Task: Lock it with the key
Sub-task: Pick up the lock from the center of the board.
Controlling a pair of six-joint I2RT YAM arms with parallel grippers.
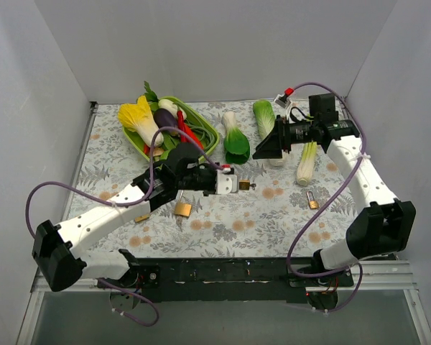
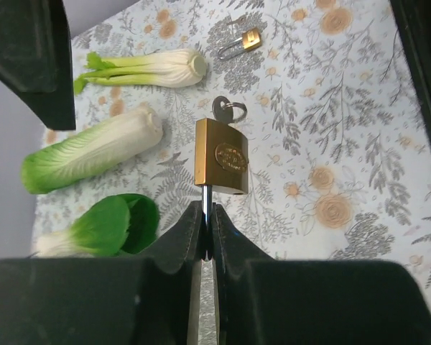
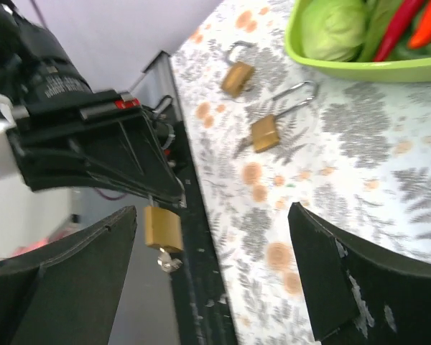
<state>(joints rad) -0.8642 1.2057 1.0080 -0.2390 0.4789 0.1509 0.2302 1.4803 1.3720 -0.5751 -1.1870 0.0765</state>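
One brass padlock hangs clear of the bench. It is a smooth rectangular block with an oval stamp on its face. A dull steel key on a small split ring sits in its base. The thin steel shackle is pinched in your left tool, which is clenched on it. In the left wrist view the lock body stands at 12 o'clock from the tips, key end farthest away. From overhead the lock juts out at 3 o'clock of that tool, roughly mid-bench.

Your right tool is spread wide, matte black and grasping nothing. Overhead, the padlock lies near it at about 7 o'clock, apart from it. In the right wrist view the padlock shows at 9 o'clock of the gap.

A spare padlock with a long open shackle lies flat on the floral-print cloth. Beyond it, at 1 o'clock, sits a glossy green tray of plastic vegetables.
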